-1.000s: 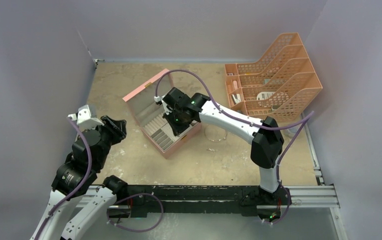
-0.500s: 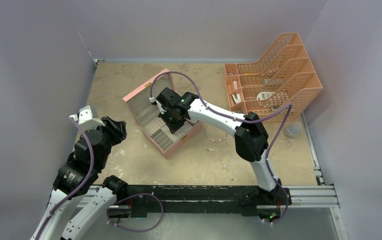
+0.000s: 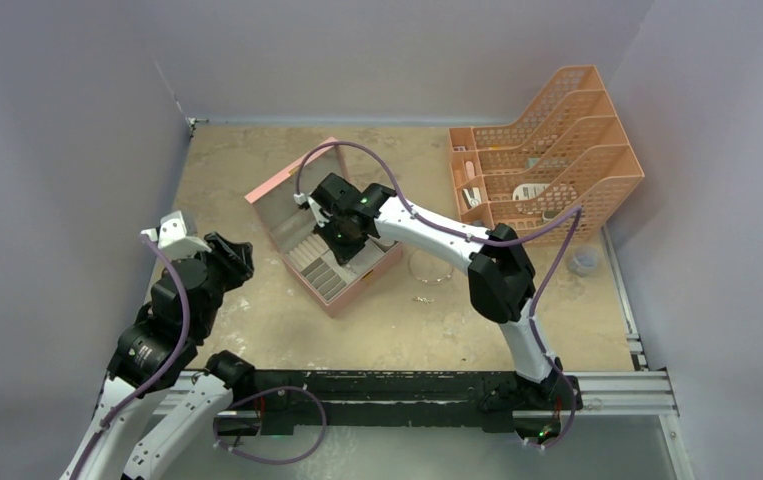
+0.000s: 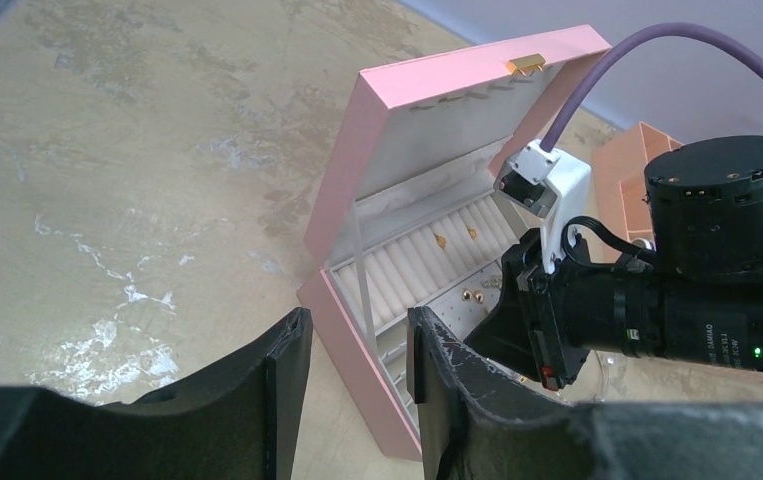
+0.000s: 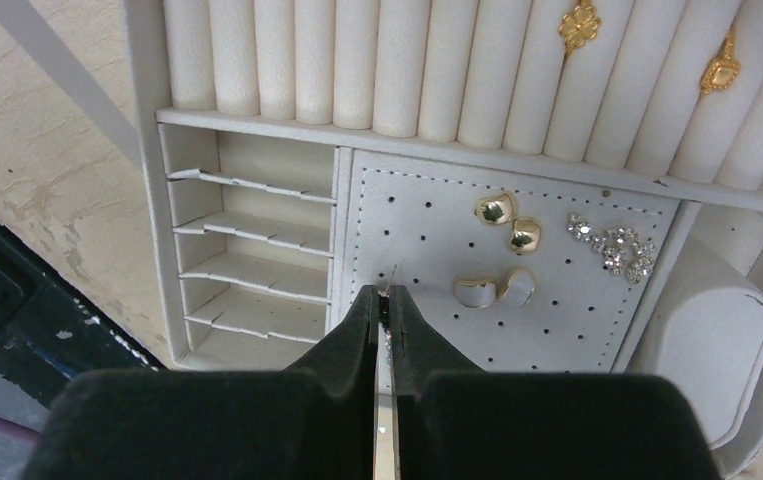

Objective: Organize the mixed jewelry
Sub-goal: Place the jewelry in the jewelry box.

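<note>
The pink box stands open, its lid raised. My right gripper is shut on a small sparkly stud whose pin sticks out past the tips, just above the white perforated panel. On that panel sit two gold studs, a white-and-gold pair and a silvery crystal piece. Two gold rings sit in the ring rolls. A large thin wire hoop lies on the table right of the box. My left gripper is open and empty, left of the box.
An orange file rack with stationery stands at the back right. A small clear cup sits near the right wall. A tiny piece lies in front of the hoop. Slotted compartments lie left of the panel.
My right gripper has moved left and farther over the box with the stud held. The left arm has stayed put.
</note>
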Available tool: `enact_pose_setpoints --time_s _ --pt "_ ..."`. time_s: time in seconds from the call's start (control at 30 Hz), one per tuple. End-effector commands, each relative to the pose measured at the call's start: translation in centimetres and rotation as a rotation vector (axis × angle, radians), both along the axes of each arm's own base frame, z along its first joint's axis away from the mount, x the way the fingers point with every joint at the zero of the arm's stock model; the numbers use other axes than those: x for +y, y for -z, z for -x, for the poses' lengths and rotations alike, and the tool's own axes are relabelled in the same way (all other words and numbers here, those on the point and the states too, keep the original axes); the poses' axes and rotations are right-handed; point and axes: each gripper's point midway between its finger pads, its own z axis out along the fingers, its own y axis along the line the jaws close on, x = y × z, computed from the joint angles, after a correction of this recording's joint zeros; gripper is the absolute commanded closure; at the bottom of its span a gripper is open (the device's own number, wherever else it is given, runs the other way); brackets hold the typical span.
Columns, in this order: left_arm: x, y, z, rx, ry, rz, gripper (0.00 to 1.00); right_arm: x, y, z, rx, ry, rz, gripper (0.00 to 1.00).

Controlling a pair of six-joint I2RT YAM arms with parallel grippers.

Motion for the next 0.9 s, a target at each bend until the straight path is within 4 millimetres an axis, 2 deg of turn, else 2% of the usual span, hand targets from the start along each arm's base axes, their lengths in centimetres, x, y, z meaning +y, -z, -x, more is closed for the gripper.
enact_pose_setpoints --time_s 0.0,0.4,0.57,0.87 --pt "-0.1 -0.1 -0.3 -0.004 0.0 0.004 0.6 0.8 -2.3 -0.7 -0.031 -0.04 -0.07 1.0" --pt "0.4 0.0 0.1 -0.002 -0.021 0.003 0.6 0.7 -3.3 -2.1 0.028 -0.013 -0.162 1.0" --pt "1.8 0.2 0.8 0.013 -0.1 0.024 0.6 0.8 -3.5 -1.7 0.082 -0.044 -0.212 1.0" --pt "2.9 0.0 1.3 0.011 -0.161 0.03 0.6 1.0 -2.8 -0.7 0.139 -0.115 -0.238 1.0"
